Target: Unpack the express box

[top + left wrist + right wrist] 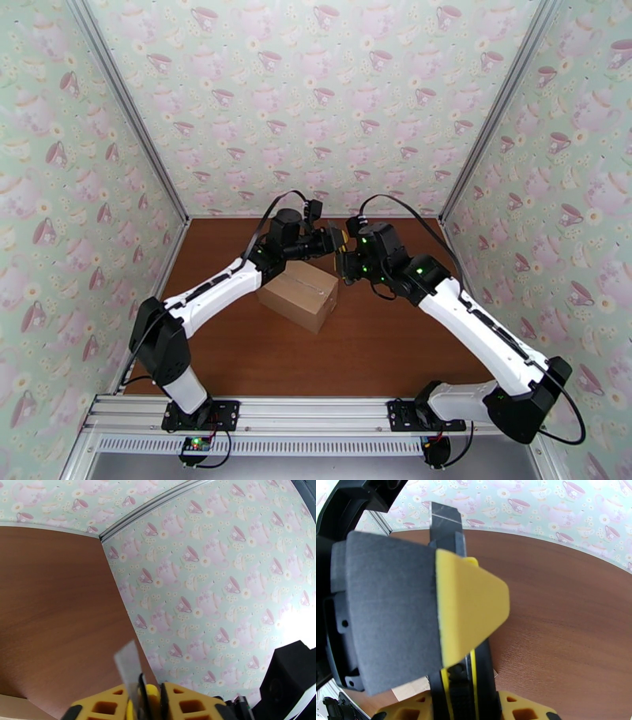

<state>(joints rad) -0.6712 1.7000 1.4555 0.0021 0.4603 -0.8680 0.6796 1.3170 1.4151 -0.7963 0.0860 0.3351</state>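
Observation:
The express box (299,294), a plain brown carton with a taped seam, lies closed on the brown table, just below where the two arms meet. A black-and-yellow utility knife (452,539) is held above the box's far right end. My right gripper (464,711) is shut on the knife's handle. My left gripper (146,705) is shut on the knife's slider part, and the grey blade (127,663) sticks out past its yellow fingers (189,705). In the right wrist view the left gripper's yellow-tipped finger (472,598) presses against the knife. A sliver of the box (12,709) shows low in the left wrist view.
The wooden table (379,347) is walled on three sides by teacup-patterned panels (316,95) with aluminium corner posts (134,118). Both arm bases sit on the rail (316,414) at the near edge. Open tabletop lies in front of and beside the box.

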